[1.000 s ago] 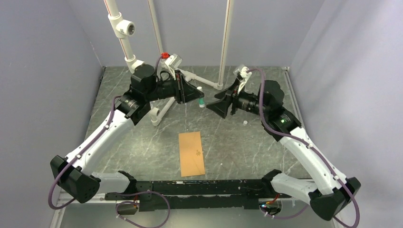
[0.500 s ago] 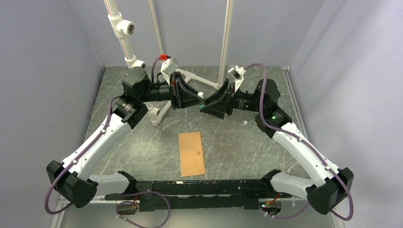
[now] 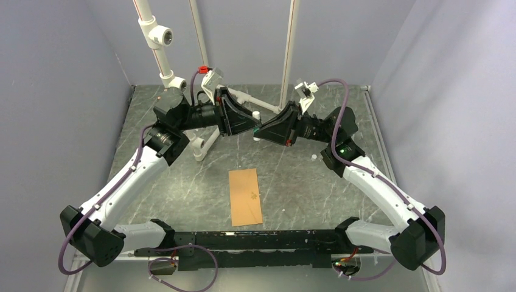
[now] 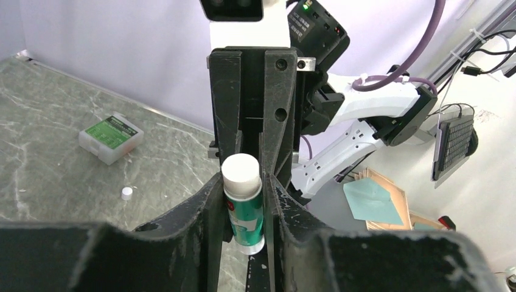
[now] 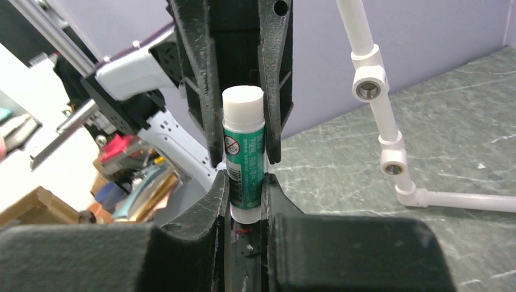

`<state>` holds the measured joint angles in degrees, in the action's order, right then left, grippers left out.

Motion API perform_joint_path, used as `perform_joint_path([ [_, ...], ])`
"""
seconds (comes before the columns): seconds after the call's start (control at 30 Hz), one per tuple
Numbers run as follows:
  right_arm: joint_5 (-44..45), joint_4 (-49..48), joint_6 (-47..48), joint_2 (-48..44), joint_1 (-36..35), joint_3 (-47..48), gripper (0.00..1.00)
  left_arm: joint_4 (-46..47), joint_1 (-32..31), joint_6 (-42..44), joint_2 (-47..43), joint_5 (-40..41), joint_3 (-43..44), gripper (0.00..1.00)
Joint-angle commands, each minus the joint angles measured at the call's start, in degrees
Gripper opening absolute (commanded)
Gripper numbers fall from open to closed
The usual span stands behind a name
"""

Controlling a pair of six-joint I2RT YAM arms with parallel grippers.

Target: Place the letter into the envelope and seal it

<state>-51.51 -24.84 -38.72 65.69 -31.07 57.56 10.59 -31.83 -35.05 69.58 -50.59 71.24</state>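
Note:
The kraft-brown envelope (image 3: 245, 196) lies flat on the table near the front, its long side running front to back. The letter is out of view. At the back centre, above the table, my two grippers meet tip to tip around a green glue stick (image 3: 256, 126) with white ends. My left gripper (image 4: 243, 179) has the glue stick (image 4: 244, 201) between its fingers, which are opening around it. My right gripper (image 5: 244, 177) is shut on the lower end of the same stick (image 5: 244, 155). Both grippers are well behind the envelope.
A white pipe frame (image 3: 207, 137) stands on the table behind the left arm, with uprights at the back. A small white cap (image 3: 313, 157) lies on the table to the right. A clear box with a green label (image 4: 111, 138) sits further off.
My right gripper has moved left to meet the left gripper and has shut on the glue stick. The left arm has turned and shifted slightly back. The envelope has not moved.

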Motion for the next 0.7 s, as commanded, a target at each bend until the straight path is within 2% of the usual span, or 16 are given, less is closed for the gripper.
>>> perform_joint_path([
  [0.0,5.6,-14.14,-9.54,0.7,-0.03,-2.51,0.0,6.85,-0.77,-2.3,-0.48,-0.57,-1.05,0.35],
  [0.23,6.32,-19.46,-11.2,0.76,0.04,-4.08,0.0,11.14,-0.77,-5.74,-0.01,-2.09,-3.16,0.34],
  [0.3,6.24,-20.37,-11.05,0.84,0.06,-4.1,0.0,11.0,-0.77,-5.51,0.07,-2.49,-3.26,0.27],
  [0.37,6.21,-20.94,-10.83,0.76,0.04,-4.16,0.02,10.18,-0.77,-4.51,0.04,-2.5,-3.14,0.08],
  [0.4,5.97,-20.08,-10.35,0.69,0.04,-3.94,0.08,9.44,-0.75,-3.72,-0.08,-2.41,-3.07,0.03],
  [0.43,6.13,-17.95,-9.4,0.48,0.04,-3.64,0.18,8.17,-0.77,-2.55,-0.21,-2.06,-2.92,0.03],
  [0.5,8.13,-10.66,-5.06,-1.23,0.04,-2.89,0.46,4.33,-0.77,1.69,-0.6,-0.94,-2.2,0.02],
  [0.53,9.63,-6.11,-3.32,-2.44,0.04,-2.69,0.55,1.61,-0.73,4.52,-0.81,-0.48,-1.7,0.02],
  [0.63,15.06,10.2,5.22,-6.03,0.58,0.37,0.68,-8.33,-0.77,17.11,-1.03,-1.64,1.42,0.02],
  [0.67,18.55,15.53,7.09,-7.1,0.84,2.06,0.71,-15.32,-0.77,22.18,-0.8,-1.34,2.88,0.02],
])
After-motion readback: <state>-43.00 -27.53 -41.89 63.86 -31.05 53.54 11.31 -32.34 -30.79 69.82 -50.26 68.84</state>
